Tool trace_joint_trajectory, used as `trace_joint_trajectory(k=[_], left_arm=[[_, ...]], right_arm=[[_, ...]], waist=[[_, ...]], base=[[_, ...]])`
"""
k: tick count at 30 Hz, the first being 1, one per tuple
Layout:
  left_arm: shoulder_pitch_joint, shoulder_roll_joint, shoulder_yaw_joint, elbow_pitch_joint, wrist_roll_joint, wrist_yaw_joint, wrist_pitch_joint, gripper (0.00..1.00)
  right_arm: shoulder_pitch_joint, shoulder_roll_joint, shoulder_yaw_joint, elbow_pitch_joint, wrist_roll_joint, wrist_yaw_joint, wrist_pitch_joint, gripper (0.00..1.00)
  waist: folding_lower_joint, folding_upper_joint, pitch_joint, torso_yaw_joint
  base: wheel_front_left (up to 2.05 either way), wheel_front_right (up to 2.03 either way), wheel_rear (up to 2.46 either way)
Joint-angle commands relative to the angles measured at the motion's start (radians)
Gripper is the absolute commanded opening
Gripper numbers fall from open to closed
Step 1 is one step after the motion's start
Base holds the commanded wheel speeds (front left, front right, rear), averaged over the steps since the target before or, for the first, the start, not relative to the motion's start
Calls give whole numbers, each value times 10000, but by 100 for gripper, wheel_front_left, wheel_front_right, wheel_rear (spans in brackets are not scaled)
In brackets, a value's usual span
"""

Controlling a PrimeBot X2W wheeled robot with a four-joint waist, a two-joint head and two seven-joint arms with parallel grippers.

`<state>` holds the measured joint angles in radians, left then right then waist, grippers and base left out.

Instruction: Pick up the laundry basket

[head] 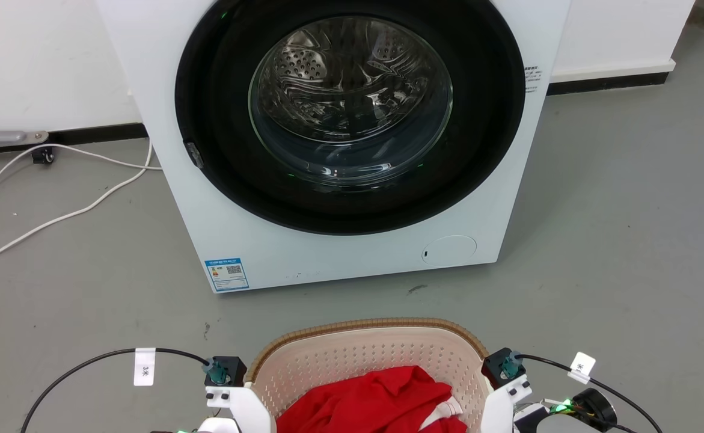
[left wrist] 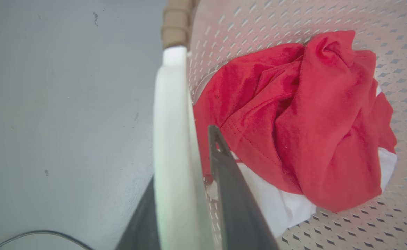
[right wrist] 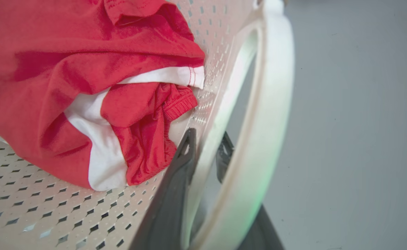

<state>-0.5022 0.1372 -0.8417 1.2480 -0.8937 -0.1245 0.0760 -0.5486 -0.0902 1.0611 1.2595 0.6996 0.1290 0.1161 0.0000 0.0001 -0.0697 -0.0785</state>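
Note:
The laundry basket (head: pixel 371 329), cream perforated plastic with a brown woven rim, sits at the bottom centre of the head view with red and white clothes (head: pixel 376 402) inside. My two wrist housings flank it, left (head: pixel 225 371) and right (head: pixel 502 367). In the left wrist view my left gripper (left wrist: pixel 182 156) is shut across the white side handle (left wrist: pixel 175 114), with one dark finger (left wrist: pixel 231 194) inside the basket and the other outside. In the right wrist view my right gripper (right wrist: pixel 206 139) is shut on the basket's edge under the other white handle (right wrist: pixel 273 104). I cannot tell whether the basket rests on the floor.
A white front-loading washer (head: pixel 219 228) with its round glass door shut stands just beyond the basket. White cables (head: pixel 57 216) trail over the grey floor at the left. Black cables (head: pixel 87 361) run out from both wrists. Bare floor lies to the right of the washer.

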Motion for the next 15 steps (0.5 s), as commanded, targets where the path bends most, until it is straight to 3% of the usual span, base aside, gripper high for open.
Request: trace_joint_trajectory(k=[1, 15], left_arm=[[-184, 84, -88, -17, 20, -104, -62, 0], [-236, 147, -387, 46, -290, -103, -150, 0]], right_arm=[[-105, -94, 122, 21, -9, 32, -32, 0], [-177, -85, 564, 103, 481, 32, -73, 0]], waist=[[0, -1, 6, 1], [0, -1, 25, -24]], base=[[0, 0, 0], [0, 0, 0]])
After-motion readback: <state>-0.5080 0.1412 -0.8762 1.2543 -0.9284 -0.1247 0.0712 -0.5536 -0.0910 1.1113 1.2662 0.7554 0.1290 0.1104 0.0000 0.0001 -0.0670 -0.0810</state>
